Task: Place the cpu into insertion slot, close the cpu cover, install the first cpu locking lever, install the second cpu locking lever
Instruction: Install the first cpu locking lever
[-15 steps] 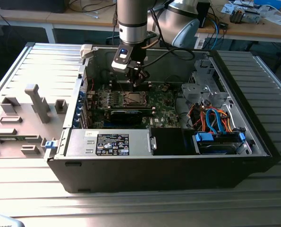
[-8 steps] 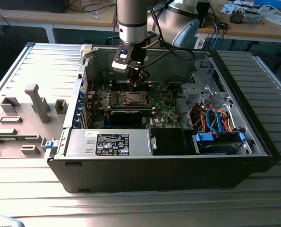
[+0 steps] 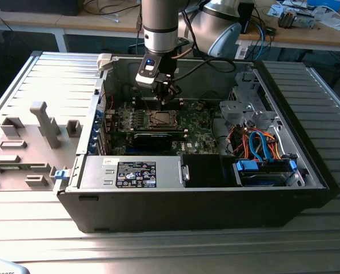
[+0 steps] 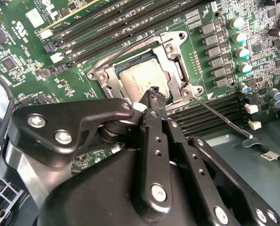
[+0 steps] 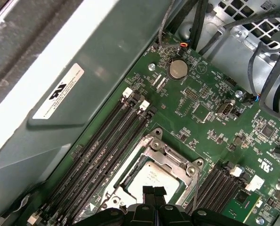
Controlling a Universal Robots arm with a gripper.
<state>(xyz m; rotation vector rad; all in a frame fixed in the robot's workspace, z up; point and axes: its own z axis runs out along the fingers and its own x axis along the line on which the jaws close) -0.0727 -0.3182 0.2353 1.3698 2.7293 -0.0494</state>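
— How were the jaws?

— Pressed together, with nothing between them. The black two-fingered gripper [image 4: 154, 92] hung with its tip just above the small flat square cpu with the dull silver-grey top [image 4: 139, 81], close to one edge of it.

— And where was the cpu?

— Seated in the small square metal-rimmed insertion slot [image 3: 160, 119], with the thin square silver metal cpu cover [image 4: 175, 49] lying down around it.

— So which step was in hand?

— I judged it to be the lever work. One thin wire locking lever [image 4: 224, 120] stood out from a socket corner, across a bank of long dark memory slots [image 4: 201, 120]. The other lever [image 4: 121, 47] ran along the opposite side, and I could not tell whether it was latched. Seating a lever would call for the closed tip to push the rod down and sideways under its hook without scraping the green motherboard [image 4: 31, 61].

— Counts?

— One gripper, one cpu, one slot, one cover and two levers. There were also two banks of memory slots and one round silver coin cell [image 5: 178, 68], all inside one open black computer case [image 3: 215, 208]
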